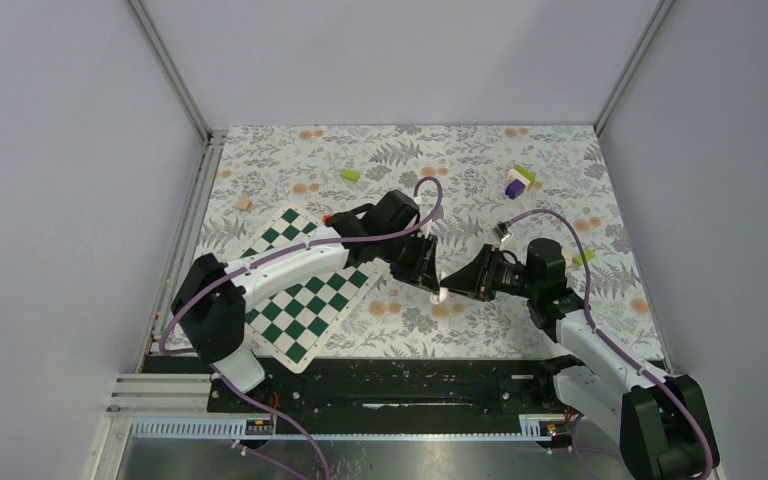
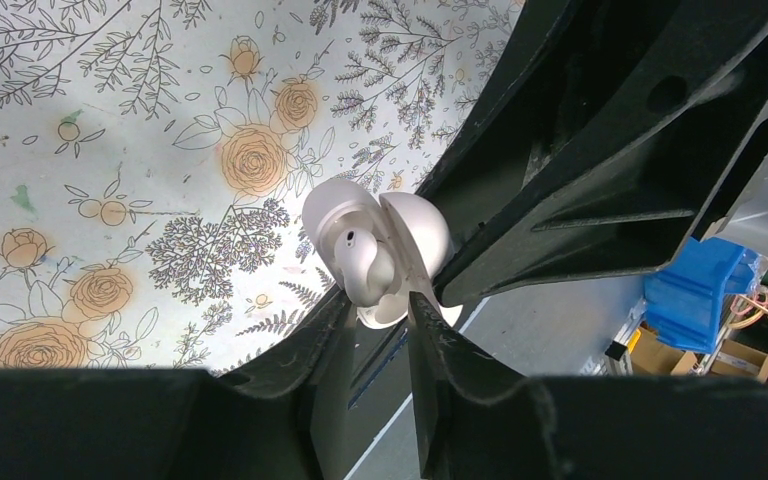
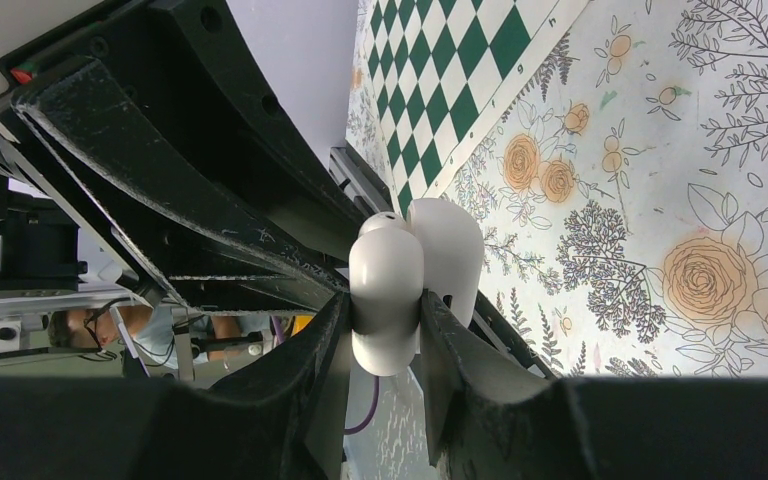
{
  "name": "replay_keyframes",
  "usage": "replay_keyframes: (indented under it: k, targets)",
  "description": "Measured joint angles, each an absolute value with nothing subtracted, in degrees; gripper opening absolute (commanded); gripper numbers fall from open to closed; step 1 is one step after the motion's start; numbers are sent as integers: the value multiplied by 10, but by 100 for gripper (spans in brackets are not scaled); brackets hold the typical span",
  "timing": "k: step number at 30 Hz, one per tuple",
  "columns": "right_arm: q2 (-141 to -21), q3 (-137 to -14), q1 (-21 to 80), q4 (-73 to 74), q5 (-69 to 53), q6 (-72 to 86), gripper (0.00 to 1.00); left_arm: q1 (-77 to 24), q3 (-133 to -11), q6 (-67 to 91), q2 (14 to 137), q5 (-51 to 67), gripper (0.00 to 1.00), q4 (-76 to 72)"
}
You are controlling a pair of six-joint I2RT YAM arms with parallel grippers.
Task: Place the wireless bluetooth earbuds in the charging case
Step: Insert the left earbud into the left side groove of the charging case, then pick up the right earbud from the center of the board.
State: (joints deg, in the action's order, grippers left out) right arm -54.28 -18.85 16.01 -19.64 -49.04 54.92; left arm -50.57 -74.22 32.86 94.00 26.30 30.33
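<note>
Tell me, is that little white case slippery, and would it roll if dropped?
Probably slippery: the charging case looks smooth and glossy where the right gripper pinches it. It seems hard, since it shows no dent under the pinch. With those curved sides it would likely rock or roll on the table.

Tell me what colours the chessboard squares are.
Dark green and white on the chessboard, clearest in the right wrist view.
</note>
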Motion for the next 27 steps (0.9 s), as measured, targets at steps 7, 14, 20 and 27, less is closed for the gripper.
replay_keyframes:
  k: [7,14,20,27]
  targets:
    - [-543,-189,160,-197,-490,549,0,-506,-742,329,938,254,30,303]
    - [-543,-189,160,-200,-490,550,0,-506,-742,328,929,248,30,304]
    - [-543,-189,160,-201,-491,554,0,-506,-742,328,923,246,30,304]
    - [-543,-189,160,-201,-491,554,0,-506,-742,328,920,241,31,304]
